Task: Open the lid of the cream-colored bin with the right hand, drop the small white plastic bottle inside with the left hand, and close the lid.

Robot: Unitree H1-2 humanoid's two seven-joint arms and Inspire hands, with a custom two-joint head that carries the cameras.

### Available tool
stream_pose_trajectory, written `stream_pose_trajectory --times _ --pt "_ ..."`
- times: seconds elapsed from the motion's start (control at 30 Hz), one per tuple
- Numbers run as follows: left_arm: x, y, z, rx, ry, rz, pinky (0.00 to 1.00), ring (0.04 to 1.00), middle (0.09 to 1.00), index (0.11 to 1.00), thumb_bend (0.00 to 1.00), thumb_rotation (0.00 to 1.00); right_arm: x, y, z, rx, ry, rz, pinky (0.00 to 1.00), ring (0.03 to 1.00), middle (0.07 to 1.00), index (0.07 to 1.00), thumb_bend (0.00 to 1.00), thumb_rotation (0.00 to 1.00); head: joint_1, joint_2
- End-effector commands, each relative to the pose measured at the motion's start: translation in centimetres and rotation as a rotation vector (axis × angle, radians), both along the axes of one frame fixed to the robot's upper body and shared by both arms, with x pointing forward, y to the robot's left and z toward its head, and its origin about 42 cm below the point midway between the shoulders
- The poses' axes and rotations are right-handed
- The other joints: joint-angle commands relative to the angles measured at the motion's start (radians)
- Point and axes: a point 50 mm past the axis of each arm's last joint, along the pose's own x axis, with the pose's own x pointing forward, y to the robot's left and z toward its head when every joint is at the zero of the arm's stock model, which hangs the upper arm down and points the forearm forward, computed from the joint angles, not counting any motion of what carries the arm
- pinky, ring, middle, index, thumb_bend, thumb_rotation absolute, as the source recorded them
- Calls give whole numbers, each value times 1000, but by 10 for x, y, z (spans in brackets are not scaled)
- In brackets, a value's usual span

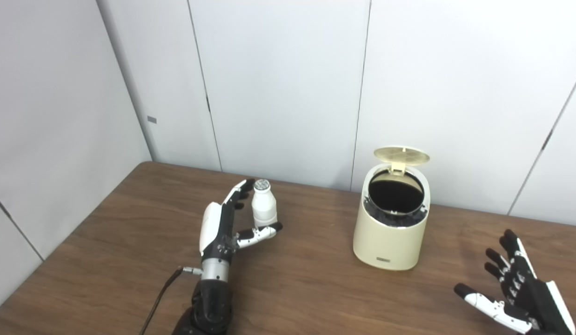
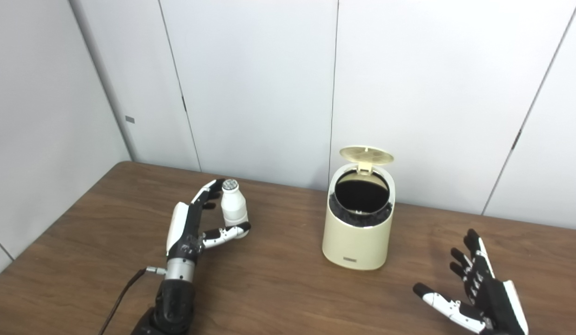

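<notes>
Left hand [image 1: 223,228] stands beside the upright bottle [image 1: 263,204] on the bench [image 1: 130,260], fingers and thumb bracketing it loosely, grip unconfirmed. Right hand [image 1: 516,288] lies open and empty. Bin [image 1: 390,232] lid [image 1: 401,156] is raised. Risk: a loose closure tips the bottle.

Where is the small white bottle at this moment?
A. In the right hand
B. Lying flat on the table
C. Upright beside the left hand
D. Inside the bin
C: the small white bottle stands upright between the fingers and thumb of the left hand, away from the open bin.
</notes>
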Motion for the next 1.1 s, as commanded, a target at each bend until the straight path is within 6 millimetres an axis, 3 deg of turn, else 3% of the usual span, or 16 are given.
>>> stream_pose_trajectory --times 0.0,0.53,0.8,0.93,1.07 --pt "7 3 8 19 -45 2 785 853 872 874 845 174 6 0 18 -9 -93 20 901 928 1000 1000 554 0 1 1" --pt "10 -3 5 10 -40 -24 782 846 860 870 837 174 6 1 17 -5 -96 26 874 898 1000 1000 581 0 -7 5" --pt "12 -5 -1 -16 -12 -60 673 768 809 815 818 139 7 1 20 -18 -104 22 867 890 1000 1000 573 0 -11 10" --pt "14 -6 -5 32 17 -57 645 730 759 751 737 44 7 -1 20 -44 -107 37 870 886 1000 1000 587 0 -11 10" --pt "15 -8 -8 60 26 -32 580 684 723 724 718 3 6 -2 20 -38 -105 44 886 894 1000 1000 603 0 -9 14"
